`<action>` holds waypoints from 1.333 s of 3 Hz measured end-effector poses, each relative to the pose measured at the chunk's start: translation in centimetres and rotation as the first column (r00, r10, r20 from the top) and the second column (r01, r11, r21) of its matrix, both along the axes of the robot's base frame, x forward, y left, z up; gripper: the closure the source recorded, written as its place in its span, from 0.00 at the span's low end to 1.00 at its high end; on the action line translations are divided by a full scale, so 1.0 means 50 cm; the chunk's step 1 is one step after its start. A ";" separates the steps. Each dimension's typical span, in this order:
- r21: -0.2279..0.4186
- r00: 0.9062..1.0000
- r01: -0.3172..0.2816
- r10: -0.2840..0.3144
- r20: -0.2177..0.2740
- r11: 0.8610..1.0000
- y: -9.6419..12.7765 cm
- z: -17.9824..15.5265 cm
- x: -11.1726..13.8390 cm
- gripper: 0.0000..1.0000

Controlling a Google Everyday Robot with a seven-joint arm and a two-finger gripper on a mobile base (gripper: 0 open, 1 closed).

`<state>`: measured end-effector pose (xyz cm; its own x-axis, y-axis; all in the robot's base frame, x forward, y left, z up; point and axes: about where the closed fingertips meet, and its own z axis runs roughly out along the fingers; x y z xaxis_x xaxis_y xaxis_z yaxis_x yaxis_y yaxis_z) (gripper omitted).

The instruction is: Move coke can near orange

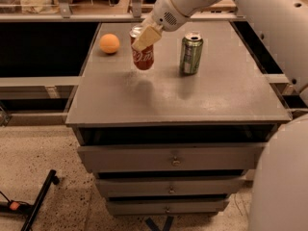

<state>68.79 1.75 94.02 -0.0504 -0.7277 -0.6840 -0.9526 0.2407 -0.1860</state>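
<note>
Cabinet: I see a grey metal cabinet filling the middle of the view, with a flat top and dark gaps on both sides.
Arm: the white arm comes in from the far right and reaches left across the far half of the top.
Drawers: three drawers are stacked on the near face, each with a small central knob.
Floor: speckled floor lies to the near left, and a black bar lies on it at the corner.
Gripper: the gripper sits over the far-left part of the top, pinching the upper part of the coke can. A tan finger lies across the can's near side.
Coke can: the coke can is in the gripper's hold and leans slightly. I read it as lifted just clear of the top, with a soft shadow below it. It sits between the other two items.
Green can: the green can stands upright to the right of the coke can, apart from it.
Orange: the orange rests near the far-left corner, left of the coke can, close but not touching.
</note>
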 end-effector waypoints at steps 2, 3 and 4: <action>0.038 0.999 0.031 -0.032 0.013 0.999 0.059 -0.050 0.137 1.00; 0.035 0.999 0.046 -0.046 0.025 0.998 0.076 -0.069 0.182 1.00; 0.027 0.999 0.036 -0.036 0.025 0.999 0.100 -0.075 0.204 1.00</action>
<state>78.97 6.76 90.25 -0.0584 -0.7076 -0.7042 -0.9382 0.2800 -0.2036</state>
